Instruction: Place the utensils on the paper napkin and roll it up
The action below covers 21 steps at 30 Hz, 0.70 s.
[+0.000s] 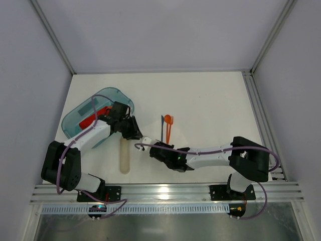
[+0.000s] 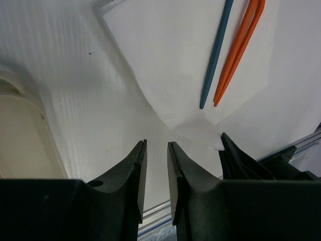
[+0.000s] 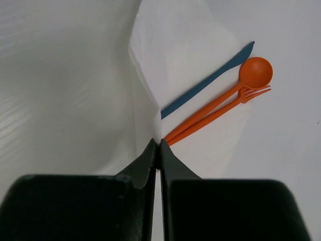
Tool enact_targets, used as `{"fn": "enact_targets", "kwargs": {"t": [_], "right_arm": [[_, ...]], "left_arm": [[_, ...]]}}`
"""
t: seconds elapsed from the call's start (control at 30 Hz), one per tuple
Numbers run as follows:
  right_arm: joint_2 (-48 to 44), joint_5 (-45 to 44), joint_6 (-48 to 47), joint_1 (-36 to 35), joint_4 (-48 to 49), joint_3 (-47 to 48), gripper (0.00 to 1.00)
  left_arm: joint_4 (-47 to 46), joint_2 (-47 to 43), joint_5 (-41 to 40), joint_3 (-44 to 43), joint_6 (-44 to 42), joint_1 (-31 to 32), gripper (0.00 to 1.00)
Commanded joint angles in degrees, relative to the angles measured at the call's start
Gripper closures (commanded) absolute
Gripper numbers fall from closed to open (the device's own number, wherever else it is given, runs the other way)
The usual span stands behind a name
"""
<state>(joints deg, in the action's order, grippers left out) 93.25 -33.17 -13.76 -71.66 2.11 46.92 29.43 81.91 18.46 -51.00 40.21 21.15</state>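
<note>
The right claw (image 3: 159, 144) is closed, pinching a raised fold of the paper napkin (image 3: 175, 50), which hides the near end of the blue knife (image 3: 210, 79). The left claw (image 2: 156, 145) hangs beside the napkin's near corner, jaws slightly apart, holding nothing. Beyond, the utensils (image 3: 210, 106), knife, orange spoon (image 3: 256, 73) and orange fork (image 3: 248, 95), lie side by side on the napkin. Farther off, the left arm (image 1: 93, 133) partly covers a teal tray (image 1: 75, 120).

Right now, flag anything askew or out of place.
The paper napkin is not flat: its near corner stands up in a crease, pinched in the shut right claw. The utensils lie side by side on it.
</note>
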Motion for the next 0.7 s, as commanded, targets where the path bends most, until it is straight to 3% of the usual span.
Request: {"fn": "enact_targets", "kwargs": {"t": [0.0,0.27,0.5,0.67], "right_arm": [[-2.64,1.96,-1.27,1.52,3.25,-0.51,0.96],[-3.08,3.98,-2.15,3.72,4.74,-0.42,0.96],[-3.95,8.91,1.71,6.09,4.92,-1.3,0.71],[-4.13,11.72,5.75,6.44,5.1,-2.79,0.64]], "left_arm": [[-3.24,-2.54,-1.75,0.81,1.45,1.7,0.74],[-6.66,-1.84,-2.29,3.28,4.61,5.74,0.78],[-9.65,1.85,-2.11,2.67,7.16,8.82,0.77],[-10.62,5.18,-2.02,1.35,7.87,10.67,0.77]]}}
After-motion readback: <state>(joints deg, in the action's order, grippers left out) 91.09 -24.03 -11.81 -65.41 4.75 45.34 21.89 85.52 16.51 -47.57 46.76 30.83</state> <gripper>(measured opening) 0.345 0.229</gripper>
